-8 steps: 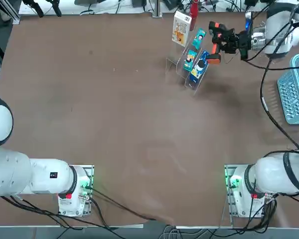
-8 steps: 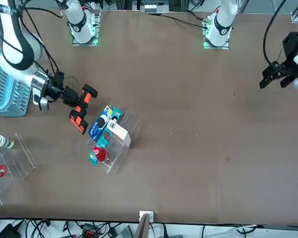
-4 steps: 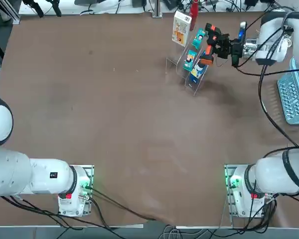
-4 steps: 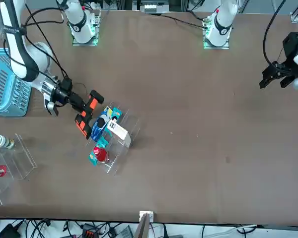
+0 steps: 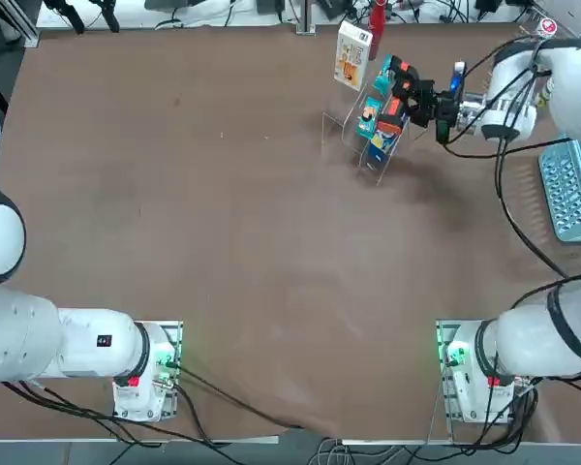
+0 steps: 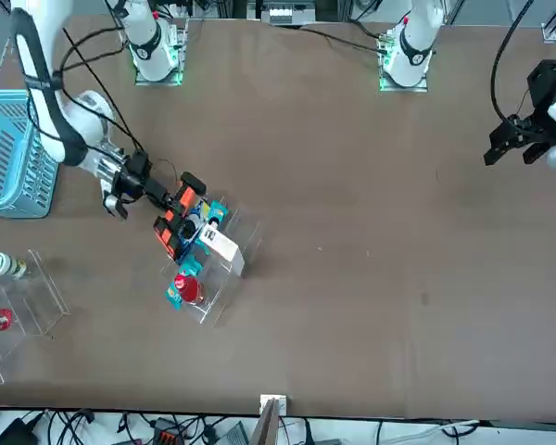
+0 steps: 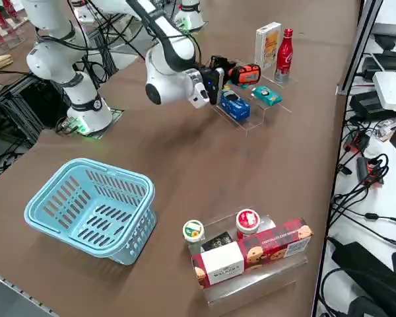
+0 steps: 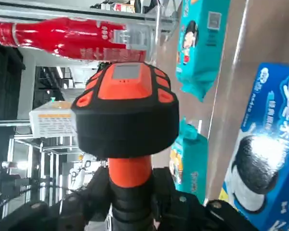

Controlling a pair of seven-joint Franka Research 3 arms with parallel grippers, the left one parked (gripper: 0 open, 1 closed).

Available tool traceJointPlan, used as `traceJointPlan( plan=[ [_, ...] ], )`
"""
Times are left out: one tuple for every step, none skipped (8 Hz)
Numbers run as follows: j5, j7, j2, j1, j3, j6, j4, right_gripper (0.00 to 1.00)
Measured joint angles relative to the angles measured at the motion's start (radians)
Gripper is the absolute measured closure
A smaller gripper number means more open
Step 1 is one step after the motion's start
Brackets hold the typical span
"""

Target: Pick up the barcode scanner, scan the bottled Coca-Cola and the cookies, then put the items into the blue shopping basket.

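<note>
My right gripper (image 5: 421, 101) is shut on the handle of the barcode scanner (image 5: 395, 89), black with orange trim. It holds the scanner just above the clear rack (image 5: 353, 131), the head over the packs. In the wrist view the scanner head (image 8: 127, 108) faces the lying-looking red bottled Coca-Cola (image 8: 62, 37) and the white cookies box (image 8: 50, 122). The cookies (image 5: 351, 55) and the Coca-Cola (image 5: 377, 15) stand at the rack's far end. The blue shopping basket (image 5: 573, 184) sits at the table's right edge, apart from the gripper.
A blue pack (image 7: 234, 105) and small teal packs (image 7: 267, 96) lie on the rack under the scanner. A second clear stand (image 7: 251, 261) with a red box and small cups sits near the right corner. Cables run along the far edge.
The right arm has carried the scanner leftward in the top view, from beside the rack to over its packs. The grip has stayed the same.
</note>
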Motion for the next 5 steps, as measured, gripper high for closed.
traceJointPlan(
  plan=[
    [0.026,-0.017,0.010,0.000,-0.001,-0.010,0.003,0.56],
    [0.041,-0.034,0.017,0.000,-0.001,-0.023,0.008,0.56],
    [0.047,-0.050,0.026,0.000,-0.001,-0.032,0.011,0.56],
    [0.055,-0.059,0.034,0.000,-0.001,-0.036,0.014,0.56],
    [0.065,-0.061,0.038,0.000,-0.001,-0.039,0.018,0.56]
  ],
)
